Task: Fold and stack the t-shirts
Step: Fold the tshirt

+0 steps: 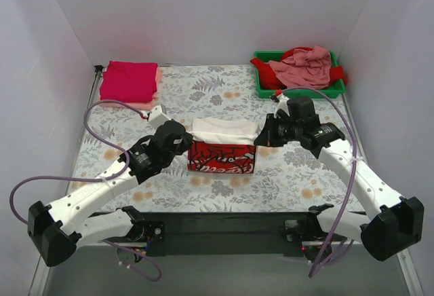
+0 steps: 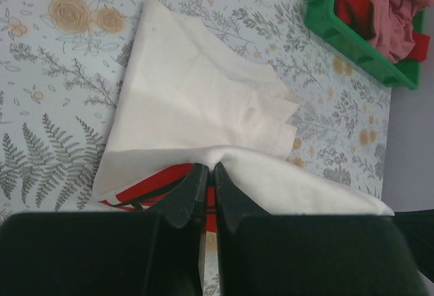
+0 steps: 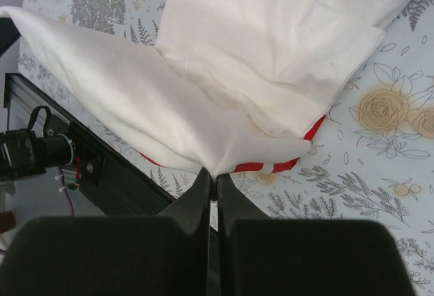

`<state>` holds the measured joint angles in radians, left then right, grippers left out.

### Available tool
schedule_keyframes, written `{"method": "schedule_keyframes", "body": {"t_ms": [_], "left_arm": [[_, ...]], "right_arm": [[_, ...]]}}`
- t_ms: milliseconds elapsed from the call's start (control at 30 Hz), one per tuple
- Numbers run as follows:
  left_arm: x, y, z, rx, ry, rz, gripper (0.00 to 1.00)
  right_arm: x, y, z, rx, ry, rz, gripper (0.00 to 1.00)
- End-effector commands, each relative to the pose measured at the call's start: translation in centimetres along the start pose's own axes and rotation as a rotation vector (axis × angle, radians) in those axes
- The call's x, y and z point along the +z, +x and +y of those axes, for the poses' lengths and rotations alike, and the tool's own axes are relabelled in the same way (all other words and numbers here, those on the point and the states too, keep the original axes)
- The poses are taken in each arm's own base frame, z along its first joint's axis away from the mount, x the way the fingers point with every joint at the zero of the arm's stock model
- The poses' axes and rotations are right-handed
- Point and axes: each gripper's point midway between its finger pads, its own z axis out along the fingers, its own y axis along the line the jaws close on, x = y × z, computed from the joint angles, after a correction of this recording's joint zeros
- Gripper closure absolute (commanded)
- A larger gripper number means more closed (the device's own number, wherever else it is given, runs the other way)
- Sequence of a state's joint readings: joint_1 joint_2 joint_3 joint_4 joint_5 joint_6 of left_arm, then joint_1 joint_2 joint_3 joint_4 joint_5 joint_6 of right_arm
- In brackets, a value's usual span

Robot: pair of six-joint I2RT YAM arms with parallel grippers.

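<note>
The white t-shirt (image 1: 224,132) with a red print (image 1: 222,158) hangs lifted between both grippers over the middle of the table, the print side facing the near edge. My left gripper (image 1: 186,140) is shut on its left edge (image 2: 210,157). My right gripper (image 1: 261,135) is shut on its right edge (image 3: 224,157). A folded stack with a crimson tee (image 1: 129,81) on a pale pink one lies at the far left. A dusty pink tee (image 1: 305,67) and a red tee (image 1: 268,75) lie crumpled in the green tray (image 1: 262,90).
The green tray also shows at the top right of the left wrist view (image 2: 339,31). White walls close in the floral table cover (image 1: 305,180) on three sides. A black rail (image 1: 224,231) with the arm bases runs along the near edge.
</note>
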<state>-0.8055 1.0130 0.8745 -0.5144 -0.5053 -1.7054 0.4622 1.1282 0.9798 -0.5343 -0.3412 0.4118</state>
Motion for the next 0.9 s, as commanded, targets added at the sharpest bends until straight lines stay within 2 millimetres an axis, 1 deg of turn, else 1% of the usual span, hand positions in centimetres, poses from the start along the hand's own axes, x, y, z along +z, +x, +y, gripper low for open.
{"method": "schedule_keyframes", "body": {"t_ms": [0,33,67,100,133,167,200,233,267,300,333,400,433,467,500,533,600,633,667,700,733,800,867], "left_arm": [[0.7,-4.7,-2.4,0.008,0.024,-0.159,1.00],[1.3,-5.1,-2.4,0.006,0.025,-0.150,1.00],[1.7,-5.4,-2.7,0.012,0.031,-0.144,1.00],[2.7,-5.4,-2.7,0.021,0.023,-0.134,1.00],[3.6,-6.0,-2.1,0.016,0.006,-0.135,1.00],[4.2,-5.4,-2.3,0.023,0.024,-0.095,1.00],[4.9,-5.4,-2.4,0.036,0.026,-0.089,1.00],[6.1,-5.1,-2.0,0.050,0.002,-0.073,1.00],[6.6,-4.9,-1.9,0.059,-0.008,-0.067,1.00],[7.1,-5.1,-1.9,0.065,-0.018,-0.076,1.00],[8.1,-5.0,-1.7,0.082,-0.036,-0.072,1.00],[9.1,-5.6,-1.7,0.085,-0.048,-0.086,1.00],[9.7,-5.9,-1.3,0.080,-0.066,-0.090,1.00],[10.4,-6.1,-1.2,0.083,-0.082,-0.093,1.00],[10.9,-6.3,-1.0,0.082,-0.092,-0.099,1.00],[11.4,-6.6,-0.7,0.080,-0.104,-0.103,1.00],[12.6,-6.4,-0.2,0.098,-0.130,-0.095,1.00],[13.0,-6.4,0.1,0.100,-0.141,-0.093,1.00],[13.9,-6.0,0.6,0.106,-0.161,-0.082,1.00],[14.4,-5.8,1.0,0.108,-0.170,-0.072,1.00],[14.9,-5.6,1.2,0.108,-0.175,-0.061,1.00],[16.4,-5.2,1.9,0.123,-0.188,-0.031,1.00],[17.1,-5.2,2.2,0.121,-0.191,-0.013,1.00]], "right_arm": [[-0.1,-4.1,1.1,-0.048,-0.075,-0.107,0.99],[0.3,-4.7,0.7,-0.037,-0.090,-0.113,0.99],[0.5,-5.0,0.7,-0.030,-0.101,-0.113,0.99],[0.6,-5.3,0.5,-0.025,-0.111,-0.116,0.99],[0.7,-5.7,0.6,-0.021,-0.129,-0.116,0.99],[1.1,-6.2,-0.1,-0.010,-0.125,-0.118,0.99],[1.3,-6.4,-0.2,-0.010,-0.132,-0.114,0.99],[1.9,-6.6,-0.5,-0.013,-0.149,-0.095,0.99],[2.1,-7.1,-0.9,-0.012,-0.160,-0.101,0.99],[2.4,-7.3,-1.1,-0.007,-0.172,-0.095,0.99],[3.1,-7.4,-1.4,0.005,-0.187,-0.076,0.99],[3.7,-8.2,-2.4,0.015,-0.192,-0.078,0.99],[4.0,-8.3,-2.4,0.025,-0.210,-0.064,0.99],[4.7,-8.9,-3.1,0.033,-0.214,-0.053,0.99],[5.1,-9.0,-3.3,0.037,-0.224,-0.046,0.99],[6.0,-8.9,-3.9,0.054,-0.223,-0.024,0.99],[6.7,-9.7,-4.2,0.048,-0.226,-0.028,0.99],[7.5,-9.7,-5.1,0.063,-0.203,-0.019,0.99],[7.9,-9.9,-5.5,0.070,-0.190,-0.023,0.99],[8.2,-10.6,-5.6,0.065,-0.182,-0.034,0.99],[8.6,-10.9,-6.4,0.073,-0.149,-0.045,0.99],[9.3,-11.2,-7.3,0.089,-0.114,-0.053,0.99],[9.9,-11.5,-8.3,0.109,-0.076,-0.059,0.99]]}}
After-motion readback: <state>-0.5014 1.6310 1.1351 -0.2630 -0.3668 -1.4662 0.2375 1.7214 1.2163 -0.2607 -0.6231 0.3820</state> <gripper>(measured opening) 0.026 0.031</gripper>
